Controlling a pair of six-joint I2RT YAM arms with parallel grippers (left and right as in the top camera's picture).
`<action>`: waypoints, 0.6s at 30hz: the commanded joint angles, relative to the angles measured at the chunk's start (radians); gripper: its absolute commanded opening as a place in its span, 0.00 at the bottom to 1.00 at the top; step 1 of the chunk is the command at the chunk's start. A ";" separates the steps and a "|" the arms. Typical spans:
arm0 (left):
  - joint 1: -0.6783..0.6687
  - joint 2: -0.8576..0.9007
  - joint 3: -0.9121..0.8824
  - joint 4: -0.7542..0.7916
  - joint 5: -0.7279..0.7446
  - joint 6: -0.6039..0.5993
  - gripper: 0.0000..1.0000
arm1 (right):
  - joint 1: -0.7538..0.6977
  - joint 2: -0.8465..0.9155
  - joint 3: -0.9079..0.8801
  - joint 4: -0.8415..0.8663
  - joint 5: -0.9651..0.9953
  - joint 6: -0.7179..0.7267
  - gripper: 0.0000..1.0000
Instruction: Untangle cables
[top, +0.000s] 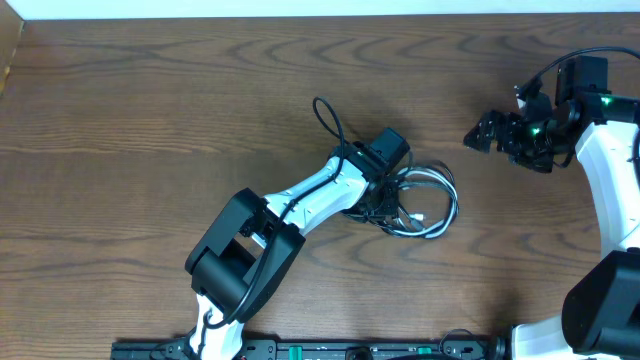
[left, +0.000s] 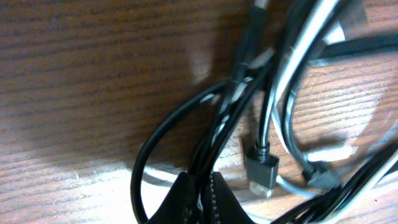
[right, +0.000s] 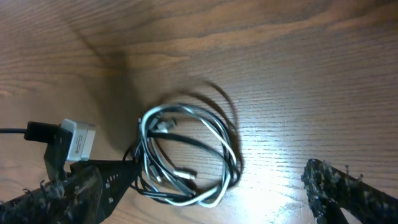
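Observation:
The black and white cables lie tangled in one coil on the wooden table, just right of centre. In the right wrist view the white cable and the black cable loop together. My left gripper is down at the coil's left edge. In the left wrist view its jaws are shut on black cable strands, with white strands and a black plug beside them. My right gripper is wide open and empty, up and to the right of the coil. Its fingers frame the coil in its wrist view.
A thicker black arm cable loops out beside the left wrist. The left arm stretches from the front edge to the table's centre. The right arm stands at the right edge.

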 joint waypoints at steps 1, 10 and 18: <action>0.014 -0.010 0.024 -0.014 -0.001 0.039 0.07 | 0.000 -0.007 0.008 -0.007 0.000 0.007 0.99; 0.089 -0.342 0.080 0.030 0.017 0.085 0.08 | 0.021 -0.007 0.007 -0.023 -0.019 0.006 0.99; 0.092 -0.452 0.080 0.100 0.021 0.069 0.07 | 0.129 -0.007 0.007 0.010 -0.102 -0.005 0.97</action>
